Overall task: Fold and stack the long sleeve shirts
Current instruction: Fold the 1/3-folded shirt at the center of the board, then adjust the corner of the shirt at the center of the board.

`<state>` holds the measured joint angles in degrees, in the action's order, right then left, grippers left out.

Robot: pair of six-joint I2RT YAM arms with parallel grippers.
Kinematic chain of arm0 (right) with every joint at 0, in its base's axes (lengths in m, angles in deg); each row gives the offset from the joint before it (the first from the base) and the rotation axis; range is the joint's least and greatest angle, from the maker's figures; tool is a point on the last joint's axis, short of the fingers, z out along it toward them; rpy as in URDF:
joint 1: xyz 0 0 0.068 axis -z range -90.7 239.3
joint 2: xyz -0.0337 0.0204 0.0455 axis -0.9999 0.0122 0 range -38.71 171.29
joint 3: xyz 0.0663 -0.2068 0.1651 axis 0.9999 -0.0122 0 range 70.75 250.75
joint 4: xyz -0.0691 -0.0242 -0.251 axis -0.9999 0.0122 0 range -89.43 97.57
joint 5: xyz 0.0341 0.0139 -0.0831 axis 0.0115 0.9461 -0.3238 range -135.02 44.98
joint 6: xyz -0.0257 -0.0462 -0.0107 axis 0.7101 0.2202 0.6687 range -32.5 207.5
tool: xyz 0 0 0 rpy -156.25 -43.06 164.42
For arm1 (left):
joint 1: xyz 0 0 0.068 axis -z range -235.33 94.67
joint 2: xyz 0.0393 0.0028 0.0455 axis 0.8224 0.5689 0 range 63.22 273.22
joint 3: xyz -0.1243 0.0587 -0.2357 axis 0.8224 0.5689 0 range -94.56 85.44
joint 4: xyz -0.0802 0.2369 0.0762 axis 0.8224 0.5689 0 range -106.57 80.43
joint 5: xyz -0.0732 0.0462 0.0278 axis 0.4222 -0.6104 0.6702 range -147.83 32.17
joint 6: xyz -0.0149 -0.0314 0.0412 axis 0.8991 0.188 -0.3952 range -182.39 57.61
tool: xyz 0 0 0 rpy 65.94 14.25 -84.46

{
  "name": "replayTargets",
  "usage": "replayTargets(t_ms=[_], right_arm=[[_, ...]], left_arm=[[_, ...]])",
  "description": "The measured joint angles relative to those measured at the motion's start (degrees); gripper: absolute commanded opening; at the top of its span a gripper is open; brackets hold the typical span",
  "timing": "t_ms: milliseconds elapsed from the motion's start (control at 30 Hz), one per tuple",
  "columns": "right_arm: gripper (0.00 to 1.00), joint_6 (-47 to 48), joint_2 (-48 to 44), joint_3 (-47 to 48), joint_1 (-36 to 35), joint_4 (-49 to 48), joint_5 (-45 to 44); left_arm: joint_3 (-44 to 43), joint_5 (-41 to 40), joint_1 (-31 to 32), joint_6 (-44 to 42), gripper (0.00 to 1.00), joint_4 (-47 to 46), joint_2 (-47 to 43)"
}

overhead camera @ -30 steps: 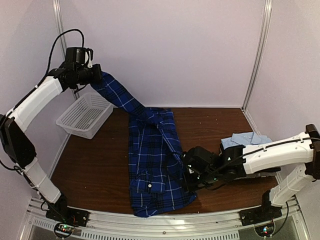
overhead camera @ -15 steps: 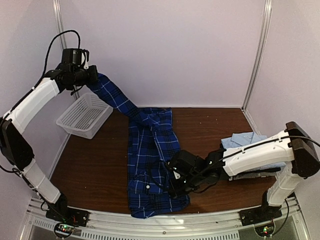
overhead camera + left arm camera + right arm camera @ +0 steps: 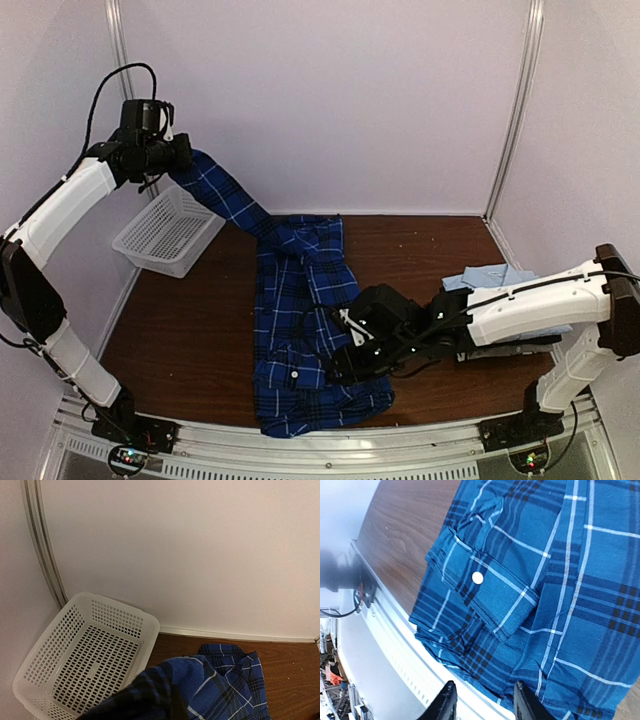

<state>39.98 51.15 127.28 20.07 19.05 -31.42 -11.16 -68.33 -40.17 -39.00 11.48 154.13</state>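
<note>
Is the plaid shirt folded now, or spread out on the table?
Mostly spread out, not folded: the plaid shirt lies lengthwise on the table, and the left gripper holds one sleeve raised.

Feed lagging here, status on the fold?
Left gripper shut on plaid shirt sleeve, held high. Right gripper open above hem. Basket at left, nothing blocking.

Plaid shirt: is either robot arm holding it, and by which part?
The left tool grips the plaid shirt by a sleeve end, raised high. The right tool is open above the shirt, holding nothing.
</note>
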Motion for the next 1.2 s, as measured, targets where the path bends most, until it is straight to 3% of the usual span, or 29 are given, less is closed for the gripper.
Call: replayTargets(t_ms=[100,267,533,767,933,1200], right_arm=[[0.49,1.0,-2.4,-0.1,0.2,1.2,-1.0],[0.49,2.8,-1.4,1.2,-1.6,6.3,-4.5],[0.47,4.2,9.4,9.2,-6.6,11.8,-9.2],[0.45,4.1,15.0,10.1,-7.6,12.9,-11.5],[0.37,3.1,16.5,10.7,-7.6,14.3,-15.1],[0.12,2.4,17.7,12.8,-7.6,14.1,-17.2]], left_arm=[[0.0,0.1,-0.9,0.0,0.0,0.1,0.0],[0.0,0.5,-1.1,0.0,0.0,0.2,0.1],[0.0,2.3,-1.1,0.1,0.0,0.2,0.9],[0.0,3.3,-1.1,0.1,0.0,0.2,2.1],[0.0,3.8,-1.1,0.1,0.0,0.3,2.4],[0.0,4.1,-1.1,0.1,0.0,0.3,2.4]])
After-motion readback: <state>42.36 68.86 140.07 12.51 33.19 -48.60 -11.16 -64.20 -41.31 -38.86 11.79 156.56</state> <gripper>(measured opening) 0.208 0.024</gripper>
